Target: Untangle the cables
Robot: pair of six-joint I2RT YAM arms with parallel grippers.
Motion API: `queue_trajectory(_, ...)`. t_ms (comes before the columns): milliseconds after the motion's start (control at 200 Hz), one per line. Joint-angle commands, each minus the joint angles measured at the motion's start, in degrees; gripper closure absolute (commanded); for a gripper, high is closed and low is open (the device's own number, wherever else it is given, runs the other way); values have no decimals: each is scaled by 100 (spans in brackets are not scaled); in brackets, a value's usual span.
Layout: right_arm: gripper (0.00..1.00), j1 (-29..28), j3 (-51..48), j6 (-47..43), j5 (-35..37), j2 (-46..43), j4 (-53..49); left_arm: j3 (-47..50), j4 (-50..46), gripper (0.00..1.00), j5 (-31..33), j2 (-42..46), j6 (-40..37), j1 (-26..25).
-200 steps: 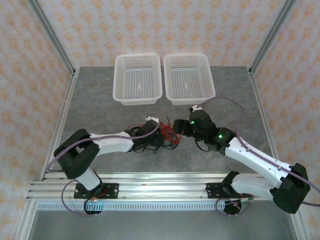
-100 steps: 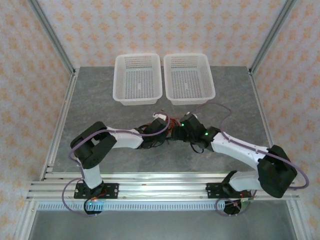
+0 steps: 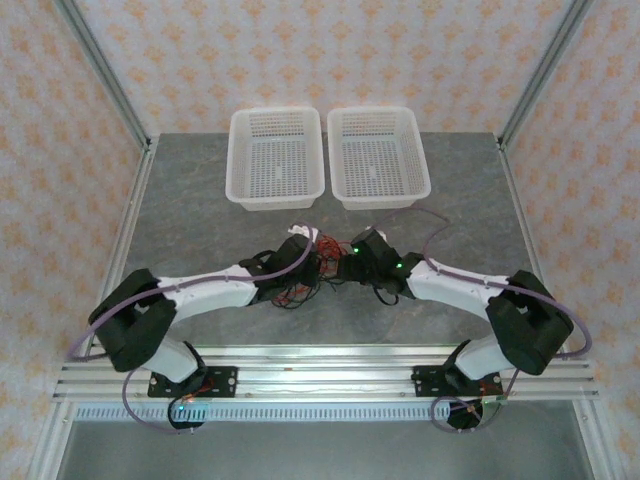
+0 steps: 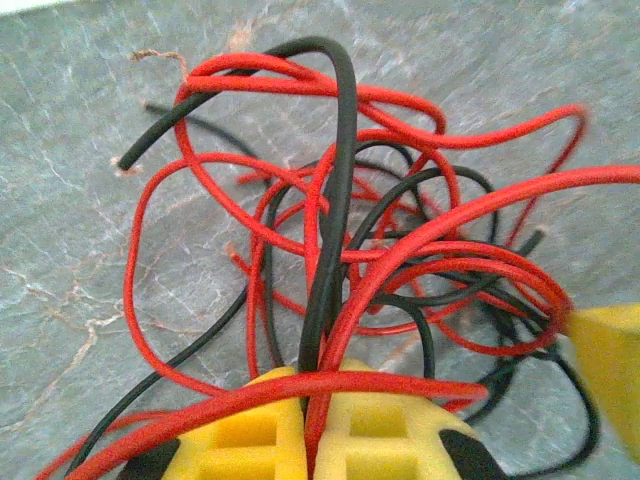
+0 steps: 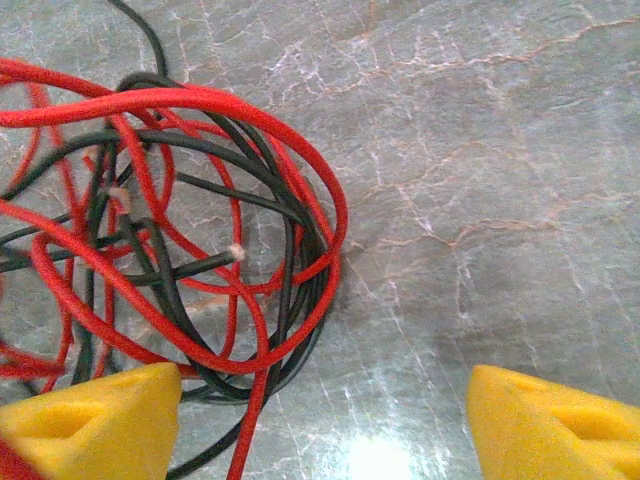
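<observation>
Jaws of left gripper point(image 4: 312, 405) pressed together, pinching red and black cables point(image 4: 341, 180). right gripper point(image 5: 322, 425) spread wide, one pad at tangle's edge. Tangle mid-table on grey marbled table point(image 3: 200, 200). Two white baskets point(image 3: 276, 200) beyond; orange-patterned walls point(image 3: 60, 150) around.

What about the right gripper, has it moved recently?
Yes, downward: right gripper was higher above the table, now close to it.
</observation>
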State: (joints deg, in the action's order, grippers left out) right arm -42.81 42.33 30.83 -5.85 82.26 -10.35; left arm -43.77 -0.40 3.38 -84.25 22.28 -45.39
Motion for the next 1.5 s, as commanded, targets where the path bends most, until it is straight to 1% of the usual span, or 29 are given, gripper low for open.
queue_trajectory(0, 26, 18, 56, -151, -96, 79, 376, 20, -321, 100, -126, 321, 158, 18)
queue_trajectory(310, 29, 18, 161, -226, -316, 514, 938, 275, 39, 100, -624, 599, 381, 8)
queue_trajectory(385, 31, 18, 226, -226, -349, 757, 1032, 292, 125, 100, -719, 674, 430, 8)
queue_trajectory(455, 35, 18, 280, -218, -344, 990, 1102, 291, 153, 100, -742, 800, 452, 11)
queue_trajectory(521, 44, 18, 303, -192, -240, 1145, 1125, 294, 140, 100, -742, 951, 466, 8)
queue_trajectory(571, 54, 18, 309, -169, -116, 1202, 1103, 283, 91, 100, -706, 1083, 463, 12)
queue_trajectory(641, 72, 20, 307, -145, 165, 1192, 985, 264, -59, 100, -579, 1287, 461, 9)
queue_trajectory(681, 80, 18, 311, -157, 358, 1158, 850, 250, -193, 100, -459, 1399, 452, 13)
queue_trajectory(746, 91, 18, 356, -195, 708, 1087, 572, 238, -460, 100, -172, 1576, 439, 13)
queue_trajectory(781, 94, 22, 378, -221, 904, 1045, 401, 234, -612, 100, 30, 1663, 448, 12)
queue_trajectory(921, 94, 22, 486, -271, 1672, 934, -351, 194, -1257, 100, 825, 1855, 605, 107)
queue_trajectory(1031, 94, 26, 505, -171, 2148, 833, -852, 226, -1550, 100, 1128, 1907, 791, 251)
queue_trajectory(1171, 90, 44, 464, 43, 2473, 702, -1252, 402, -1509, 100, 1135, 1906, 938, 475)
queue_trajectory(1316, 82, 61, 294, 191, 2457, 539, -1244, 552, -1243, 100, 1025, 1710, 934, 521)
queue_trajectory(1492, 77, 115, 189, 254, 2407, 419, -1198, 736, -852, 100, 937, 1295, 966, 523)
